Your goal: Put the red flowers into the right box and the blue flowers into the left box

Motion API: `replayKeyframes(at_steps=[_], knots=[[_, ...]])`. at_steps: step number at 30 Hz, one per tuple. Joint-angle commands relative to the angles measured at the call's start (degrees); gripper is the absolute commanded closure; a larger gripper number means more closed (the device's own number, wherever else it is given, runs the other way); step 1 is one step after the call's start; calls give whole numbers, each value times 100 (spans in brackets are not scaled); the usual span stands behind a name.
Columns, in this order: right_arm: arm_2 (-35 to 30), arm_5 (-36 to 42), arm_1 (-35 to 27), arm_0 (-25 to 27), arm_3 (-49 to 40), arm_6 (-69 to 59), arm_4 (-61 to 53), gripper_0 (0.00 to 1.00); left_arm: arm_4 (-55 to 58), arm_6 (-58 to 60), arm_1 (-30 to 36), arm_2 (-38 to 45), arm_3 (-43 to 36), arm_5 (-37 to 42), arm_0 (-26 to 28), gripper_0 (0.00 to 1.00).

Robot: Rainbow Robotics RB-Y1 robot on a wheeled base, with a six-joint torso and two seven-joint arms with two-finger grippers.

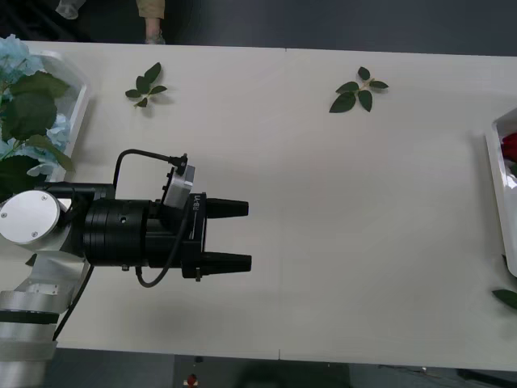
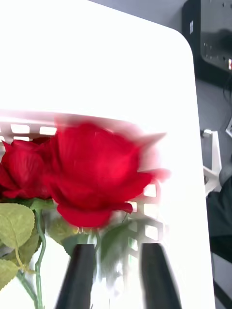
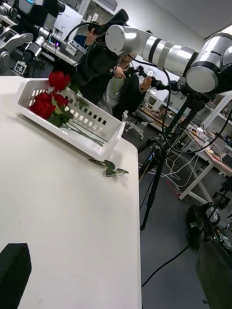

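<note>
My right end effector (image 2: 116,275) hung over the right box (image 3: 104,140) at the tabletop's (image 1: 323,226) right edge, black fingers (image 2: 77,275) parted, with a red rose stem between them; whether they actually pinched it, I couldn't tell. That bloom (image 2: 94,178) was raised just above the box, seen from the left wrist too (image 3: 59,79). The other red flowers (image 3: 44,104) lay inside the box, heads toward one end, stems along the slotted wall. From the front, the box rim (image 1: 494,174) showed with a bit of red in it. My left end effector (image 1: 242,234) hung high over the tabletop's left part, wide open, holding nothing. The blue flowers (image 1: 16,61) were in the left box (image 1: 77,109) at the far left. Loose leaf sprigs lay on the tabletop: two at the far side (image 1: 145,85) (image 1: 359,90), one just beside the right box (image 3: 108,168).
</note>
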Motion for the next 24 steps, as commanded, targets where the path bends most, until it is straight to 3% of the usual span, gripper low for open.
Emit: replayKeyframes(at_steps=[1,4,13,20,24], knots=[[95,-103,-222,-164,-46,234,-138,16,63,-195,43,-63,-169,2,25,0],[306,-129,-222,-164,-63,278,-464,10,63,-195,43,-63,-169,2,25,0],[886,267,-222,-164,-872,313,-1184,9,63,-195,43,-63,-169,2,25,0],[886,1313,-222,-67,-2006,111,-1457,9,63,-195,43,-63,-169,2,25,0],[886,1594,-231,267,-3025,-223,-1720,9,63,-195,43,-63,-169,2,25,0]])
